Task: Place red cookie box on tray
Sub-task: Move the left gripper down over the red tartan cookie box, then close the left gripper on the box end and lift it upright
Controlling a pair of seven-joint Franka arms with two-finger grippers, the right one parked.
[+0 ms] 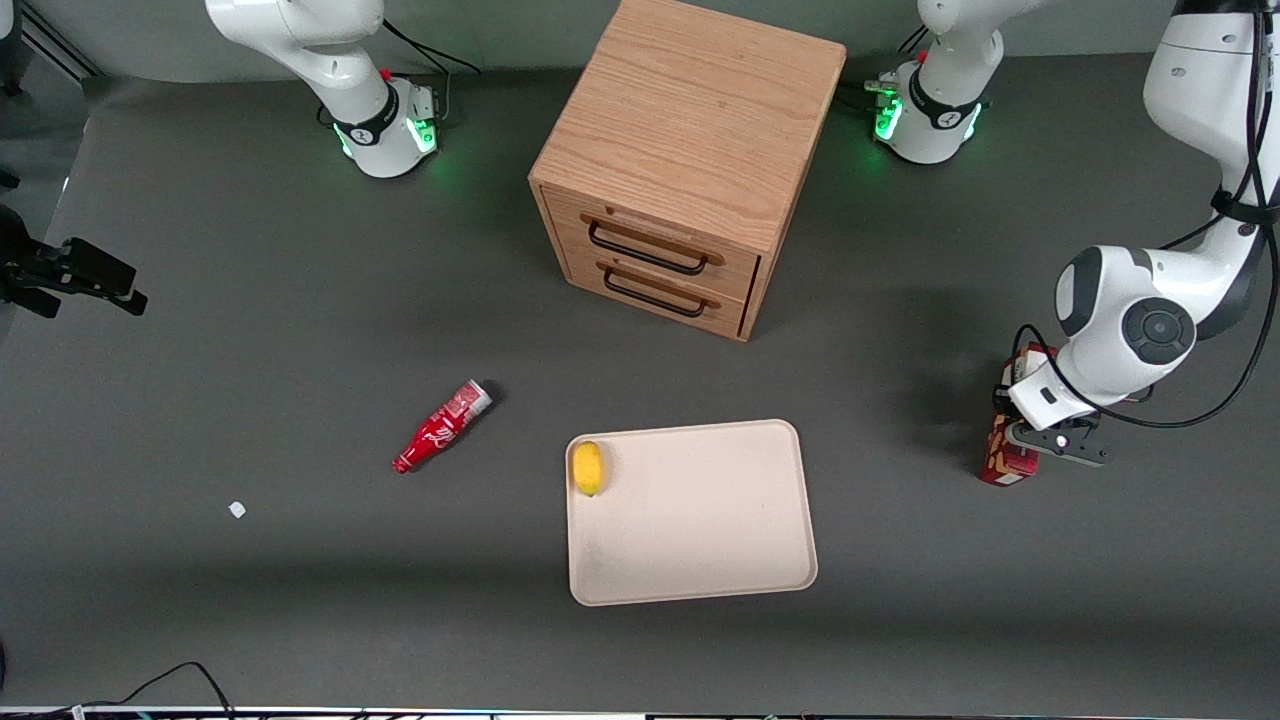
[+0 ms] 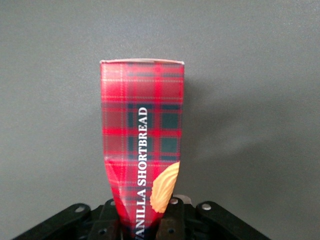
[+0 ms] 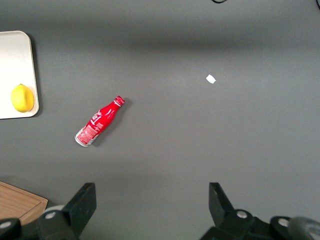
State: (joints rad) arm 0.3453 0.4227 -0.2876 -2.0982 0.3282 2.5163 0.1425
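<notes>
The red cookie box (image 1: 1006,462) is a slim tartan carton with a tan cookie printed on it, and it sits toward the working arm's end of the table. My left gripper (image 1: 1022,438) is above it and shut on it. In the left wrist view the fingers (image 2: 172,220) pinch the box (image 2: 142,120) around its middle, where the cardboard is creased. Whether the box touches the table I cannot tell. The beige tray (image 1: 720,540) lies flat, well apart from the box, toward the table's middle and nearer the front camera. The tray (image 3: 17,55) shows partly in the right wrist view.
A yellow lemon (image 1: 588,467) lies in one corner of the tray. A red soda bottle (image 1: 442,426) lies on its side toward the parked arm's end, with a small white scrap (image 1: 237,510) near it. A wooden two-drawer cabinet (image 1: 690,130) stands farther from the camera than the tray.
</notes>
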